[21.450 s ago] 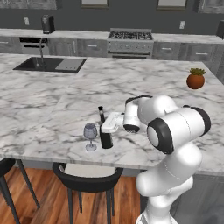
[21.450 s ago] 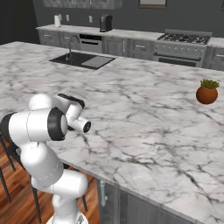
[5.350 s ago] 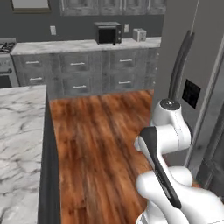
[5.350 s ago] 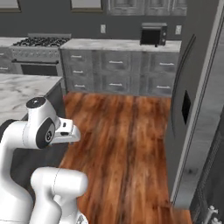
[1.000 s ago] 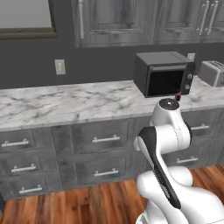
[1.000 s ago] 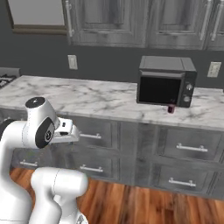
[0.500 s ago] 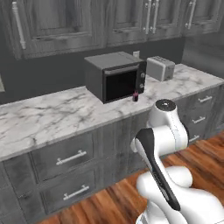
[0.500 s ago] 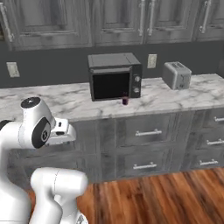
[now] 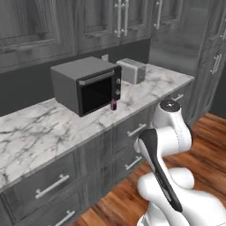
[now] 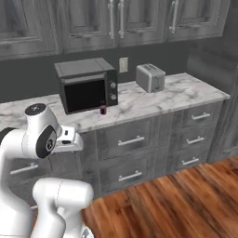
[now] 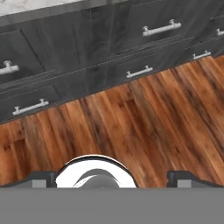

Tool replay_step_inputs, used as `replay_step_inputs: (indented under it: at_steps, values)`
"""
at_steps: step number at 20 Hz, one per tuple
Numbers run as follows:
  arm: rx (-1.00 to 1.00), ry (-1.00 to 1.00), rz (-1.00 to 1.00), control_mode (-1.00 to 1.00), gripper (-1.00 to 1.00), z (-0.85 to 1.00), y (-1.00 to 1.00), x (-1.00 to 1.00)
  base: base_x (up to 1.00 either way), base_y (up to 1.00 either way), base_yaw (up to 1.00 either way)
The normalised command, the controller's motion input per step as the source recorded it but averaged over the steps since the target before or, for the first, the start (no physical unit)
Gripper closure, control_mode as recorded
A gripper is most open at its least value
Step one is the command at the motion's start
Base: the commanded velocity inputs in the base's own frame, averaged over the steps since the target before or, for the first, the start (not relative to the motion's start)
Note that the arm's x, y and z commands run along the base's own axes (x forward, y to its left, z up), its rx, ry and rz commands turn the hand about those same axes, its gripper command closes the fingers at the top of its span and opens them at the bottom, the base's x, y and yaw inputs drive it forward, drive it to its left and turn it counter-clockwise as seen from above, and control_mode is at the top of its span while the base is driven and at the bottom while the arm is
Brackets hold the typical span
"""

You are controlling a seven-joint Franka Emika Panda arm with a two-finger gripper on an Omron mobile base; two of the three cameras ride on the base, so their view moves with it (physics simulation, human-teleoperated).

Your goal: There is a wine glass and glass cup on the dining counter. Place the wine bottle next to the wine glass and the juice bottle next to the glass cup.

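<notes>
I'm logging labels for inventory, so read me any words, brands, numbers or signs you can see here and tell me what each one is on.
None can be read.
Microwave: control panel shows small dots only, too blurred to read.
Juice bottle: too small to show any label.
Toaster: no marking visible.
Cabinets and wall outlet: plain.

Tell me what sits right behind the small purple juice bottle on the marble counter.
Directly behind the juice bottle stands the dark microwave, its control panel just behind the bottle. The counter under the microwave is covered, and the bottle's far side cannot be seen.
</notes>
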Motion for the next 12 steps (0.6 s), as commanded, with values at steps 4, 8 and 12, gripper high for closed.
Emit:
replay_step_inputs:
  at_steps: [4,8,12]
  values:
    - [0.0,0.0,0.0,1.0,-1.0,0.0,0.0,0.0,0.8,0.02,-0.11]
    - [0.0,0.0,0.0,1.0,-1.0,0.0,0.0,0.0,0.75,0.0,-0.02]
    - [0.0,0.0,0.0,1.0,-1.0,0.0,0.0,0.0,0.58,-0.12,0.0]
